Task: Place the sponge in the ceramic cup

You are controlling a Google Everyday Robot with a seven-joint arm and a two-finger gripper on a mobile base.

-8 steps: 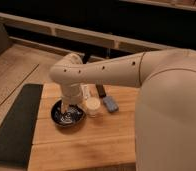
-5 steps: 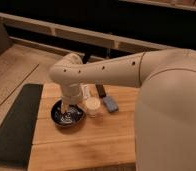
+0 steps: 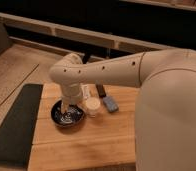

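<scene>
Points down with the gripper (image 3: pixel 67 110) over the black bowl (image 3: pixel 55 116), at the left part of the wooden table (image 3: pixel 91 147). Hidden for the most part behind the thick cream arm (image 3: pixel 106 70), so cannot tell if open or closed, and cannot tell if holding anything. Cannot tell either if touching the bowl or only hanging above it.

Just right of the bowl, find the ceramic cup (image 3: pixel 92 106), cream-white and upright, very near the bowl rim and maybe touching it. Just right of the cup, find the sponge (image 3: pixel 110 103), grey-blue, lying flat on the table, outside the cup and apart from the gripper. Behind the sponge, toward the far edge, see a small black oblong thing (image 3: pixel 100 91). Behind the cup, partly covered by the arm, see a slim white bottle (image 3: pixel 85 92). Left of the table, see a dark mat (image 3: pixel 16 125) lying along its side.
</scene>
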